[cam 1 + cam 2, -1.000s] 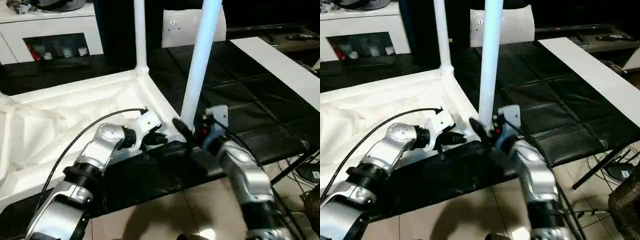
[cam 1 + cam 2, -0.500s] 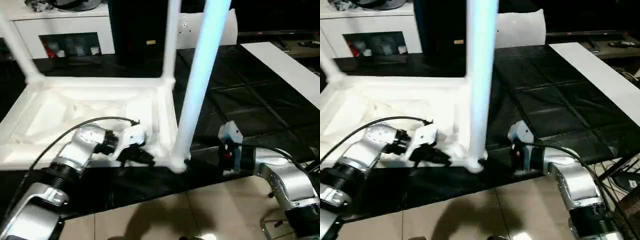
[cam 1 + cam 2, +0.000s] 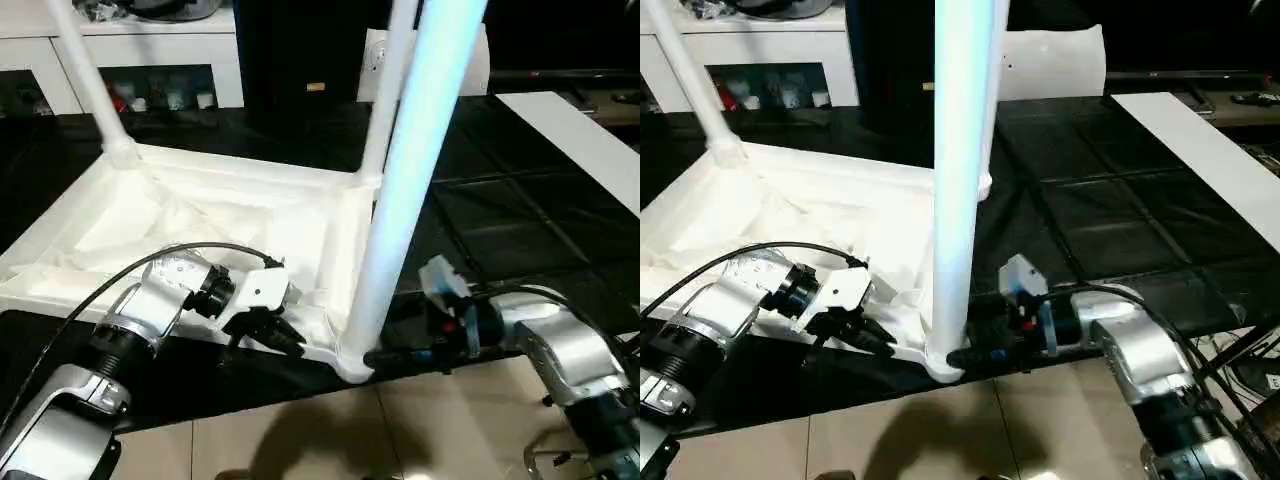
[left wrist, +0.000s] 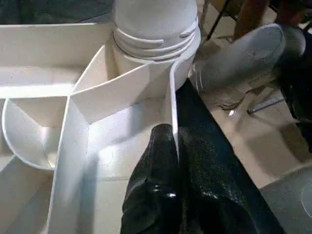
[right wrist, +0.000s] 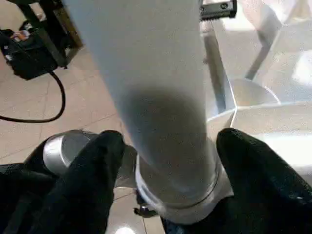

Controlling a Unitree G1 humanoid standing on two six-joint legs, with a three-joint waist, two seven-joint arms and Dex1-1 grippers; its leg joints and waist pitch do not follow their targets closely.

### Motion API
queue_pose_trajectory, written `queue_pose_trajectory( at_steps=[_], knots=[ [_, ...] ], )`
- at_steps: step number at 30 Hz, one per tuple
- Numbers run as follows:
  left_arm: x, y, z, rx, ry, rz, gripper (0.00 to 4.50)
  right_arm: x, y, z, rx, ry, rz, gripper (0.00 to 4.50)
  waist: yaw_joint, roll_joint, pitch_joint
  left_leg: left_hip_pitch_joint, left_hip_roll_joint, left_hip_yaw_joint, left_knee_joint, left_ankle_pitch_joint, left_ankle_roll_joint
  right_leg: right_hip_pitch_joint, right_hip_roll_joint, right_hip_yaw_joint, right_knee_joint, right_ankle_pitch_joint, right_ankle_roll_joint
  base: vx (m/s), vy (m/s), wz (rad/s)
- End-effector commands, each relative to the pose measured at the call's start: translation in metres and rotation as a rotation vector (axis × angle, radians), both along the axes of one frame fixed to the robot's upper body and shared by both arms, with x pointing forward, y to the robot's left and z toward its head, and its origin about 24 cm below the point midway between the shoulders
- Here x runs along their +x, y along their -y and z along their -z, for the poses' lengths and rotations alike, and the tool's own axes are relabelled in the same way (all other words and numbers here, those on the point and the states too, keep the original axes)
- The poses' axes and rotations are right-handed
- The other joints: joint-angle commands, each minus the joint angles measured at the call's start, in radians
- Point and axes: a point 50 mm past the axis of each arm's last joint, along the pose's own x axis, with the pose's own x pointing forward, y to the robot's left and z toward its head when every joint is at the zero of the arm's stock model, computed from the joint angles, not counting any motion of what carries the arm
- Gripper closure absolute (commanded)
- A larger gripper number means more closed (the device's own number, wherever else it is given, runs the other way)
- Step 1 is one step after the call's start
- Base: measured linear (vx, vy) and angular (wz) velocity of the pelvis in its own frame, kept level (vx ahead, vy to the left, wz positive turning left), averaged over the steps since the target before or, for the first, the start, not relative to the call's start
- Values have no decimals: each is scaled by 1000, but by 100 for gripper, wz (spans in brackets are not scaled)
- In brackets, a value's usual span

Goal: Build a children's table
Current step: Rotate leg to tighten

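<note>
Left gripper (image 3: 285, 340) pinches the top's (image 3: 200, 215) near rim; right gripper (image 5: 165, 161) straddles the corner leg (image 3: 400, 200), fingers wide apart.

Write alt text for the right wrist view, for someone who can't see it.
Two black fingers of the right gripper stand either side of the base of a thick white tapered plastic table leg, seated in a round corner socket of the upturned white plastic tabletop. Behind lie the ribbed underside and beige floor tiles.
</note>
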Motion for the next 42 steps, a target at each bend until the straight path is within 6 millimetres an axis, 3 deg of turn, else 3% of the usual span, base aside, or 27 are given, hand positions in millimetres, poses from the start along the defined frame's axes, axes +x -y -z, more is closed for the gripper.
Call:
queue_pose_trajectory(
  at_steps=[1, 10, 16, 19, 22, 25, 26, 28, 29, 30, 31, 32, 33, 34, 35, 36, 37, 38, 39, 40, 41, 42],
  knots=[
    [-6, 12, 1, 41, -4, 122, 450, 2, -2, -2, -17, 20, -38, 150, -5, -7, -57, -11, 20, 16, -67, -127, 45, 66, -55, 57, -69, -333, -137, 0, 0, 0],
    [-5, 13, 2, 48, 6, 134, 450, 3, -8, -2, -4, 10, -94, 233, 0, -7, -61, -14, 21, 15, -65, -92, 46, 70, -53, 58, -60, -273, -150, 0, 0, 0],
    [-4, 11, 4, 56, 13, 122, 450, 0, -11, 0, 9, -2, -119, 244, 1, -6, -61, -14, 20, 14, -65, -98, 42, 71, -53, 58, -62, -290, -143, 0, 0, 0],
    [0, 12, 5, 25, 29, 54, 450, -6, -15, 1, 55, -25, -92, 245, 3, 1, -61, -13, 20, 14, -66, -102, 40, 71, -52, 58, -62, -276, -147, 0, 0, 0],
    [2, 16, 5, -14, 37, -5, 450, -12, -18, 4, 81, -35, -58, 246, 11, 2, -59, -10, 20, 14, -67, -116, 35, 71, -52, 57, -68, -304, -135, 0, 0, 0],
    [9, 25, 6, -58, 58, -113, 450, -18, -29, 15, 100, -25, 91, 246, 15, 4, -53, -4, 18, 17, -71, -163, 24, 63, -52, 58, -85, -394, -101, 0, 0, 0],
    [11, 28, 7, -64, 62, -160, 450, -17, -34, 19, 100, -23, 165, 246, 7, 6, -42, 1, 9, 13, -75, -233, 6, 61, -52, 46, -104, -541, -50, 0, 0, 0],
    [16, 33, 9, -69, 72, -230, 450, -15, -41, 24, 99, -23, 262, 246, -2, 4, -36, 9, 2, 9, -71, -286, -7, 55, -52, 32, -126, -663, 4, 0, 0, 0],
    [19, 39, 10, -85, 67, -285, 450, -12, -48, 28, 96, -28, 347, 247, -14, 5, -36, 18, -8, 5, -61, -316, -15, 48, -51, 14, -145, -737, 49, 0, 0, 0],
    [20, 41, 10, -92, 62, -306, 450, -10, -51, 30, 95, -31, 384, 248, -22, 6, -36, 24, -10, 5, -56, -328, -14, 44, -49, 5, -155, -760, 64, -53, 21, -5],
    [21, 43, 10, -98, 65, -329, 450, -9, -55, 31, 99, -45, 422, 248, -47, 18, -38, 18, -4, -7, -60, -362, -2, 62, -49, -27, -173, -746, 85, -53, 21, -5],
    [23, 48, 11, -101, 69, -379, 450, -4, -64, 33, 109, -61, 499, 250, -71, 34, -34, 19, 18, -21, -75, -443, 8, 81, -45, -57, -182, -687, 83, -53, 49, -10],
    [24, 49, 11, -101, 70, -394, 450, -2, -66, 33, 110, -66, 522, 251, -80, 48, -33, 11, 38, -32, -92, -507, 12, 98, -43, -62, -167, -633, 71, -65, 31, -9],
    [27, 53, 12, -98, 78, -451, 450, 3, -75, 35, 106, -78, 599, 251, -82, 67, -24, -9, 74, -47, -132, -625, 17, 123, -36, -62, -114, -552, 45, -65, 31, -9],
    [28, 55, 12, -103, 81, -477, 450, 6, -78, 37, 100, -80, 631, 252, -43, 85, -23, -63, 99, -42, -198, -807, -10, 148, -25, -12, 58, -231, -35, -83, 15, -4],
    [31, 58, 11, -113, 82, -522, 450, 10, -83, 38, 89, -85, 676, 252, -54, 62, -21, -35, 92, -26, -204, -820, 13, 124, -16, 16, 73, -164, -26, 0, 0, 0],
    [32, 59, 11, -119, 81, -552, 450, 12, -86, 39, 82, -89, 705, 252, -57, 11, -23, 39, 37, -26, -136, -713, -24, 76, -43, 76, -1, -498, 5, 0, 0, 0],
    [34, 61, 10, -128, 88, -587, 450, 15, -90, 40, 78, -93, 736, 252, -60, 0, -23, 82, -42, -7, 1, -433, -41, 2, -105, 38, -161, -1021, 48, 0, 0, 0],
    [37, 64, 9, -144, 85, -636, 450, 20, -94, 40, 80, -106, 790, 252, -61, -7, -31, 13, -22, -26, -19, -252, -6, 62, -133, 54, -138, -1007, 47, 61, 7, -37],
    [40, 68, 7, -162, 90, -681, 450, 24, -99, 40, 84, -116, 842, 252, -61, 0, -35, -30, -11, -36, -57, -221, -15, 93, -114, 47, -108, -912, 44, 61, 7, -37],
    [41, 70, 6, -175, 89, -714, 450, 27, -103, 39, 85, -128, 883, 252, -62, 17, -43, -25, -1, -40, -80, -228, -43, 83, -85, 47, -97, -715, 8, 62, 29, -26],
    [42, 71, 5, -177, 88, -725, 450, 29, -105, 38, 84, -133, 901, 252, -65, 18, -46, -17, -2, -34, -83, -231, -36, 78, -67, 53, -85, -566, -37, 0, 0, 0]
  ],
)
